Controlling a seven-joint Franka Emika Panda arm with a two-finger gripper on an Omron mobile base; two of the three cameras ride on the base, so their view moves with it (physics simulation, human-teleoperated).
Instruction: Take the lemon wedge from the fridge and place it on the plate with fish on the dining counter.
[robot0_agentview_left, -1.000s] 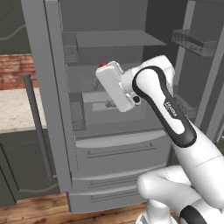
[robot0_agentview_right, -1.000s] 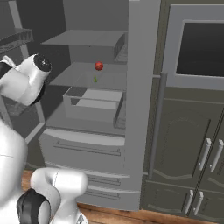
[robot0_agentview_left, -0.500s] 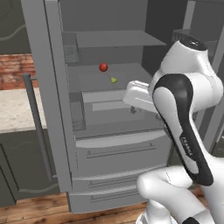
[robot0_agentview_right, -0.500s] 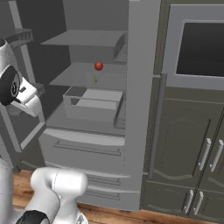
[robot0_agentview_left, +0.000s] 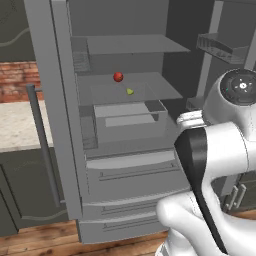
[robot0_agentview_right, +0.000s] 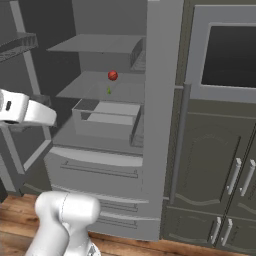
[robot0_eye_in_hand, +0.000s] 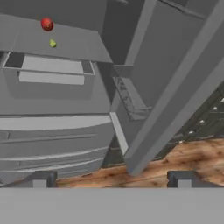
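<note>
Fridge (robot0_agentview_left: 125, 165) with both upper doors swung open, exposing its shelves and the clear drawer (robot0_agentview_left: 131, 117) below them. The wedge (robot0_agentview_left: 130, 91) lay on the middle shelf (robot0_agentview_left: 155, 90), just beside and in front of a small red fruit (robot0_agentview_left: 118, 77); the two were near each other but apart. In the right base view the same pair appeared as the wedge (robot0_agentview_right: 109, 91) below the fruit (robot0_agentview_right: 113, 75), and in the hand view as a yellow-green speck (robot0_eye_in_hand: 52, 43) under the red one (robot0_eye_in_hand: 47, 24), at the upper left of the frame.

The gripper (robot0_eye_in_hand: 111, 179) stood released, its two dark tips spread wide with nothing between them. It was well apart from the shelf, and the hand camera looked past the right door (robot0_eye_in_hand: 175, 87) toward the wooden floor (robot0_eye_in_hand: 175, 162), not squarely at the wedge. The arm (robot0_agentview_left: 210, 165) was raised, with the gripper at about the height of the clear drawer and off to the right side of the fridge opening.

Judged from this layout, the doors were open to give access, and the task was at an early stage: the wedge had not been taken. The wide spread of the tips suited an approach, though the wedge was far smaller than that span, so a centred closure would be needed. The fruit close by posed a risk of being knocked or taken by mistake. The reach would probably have to pass over the drawer front and under the upper shelf (robot0_agentview_left: 135, 44).
</note>
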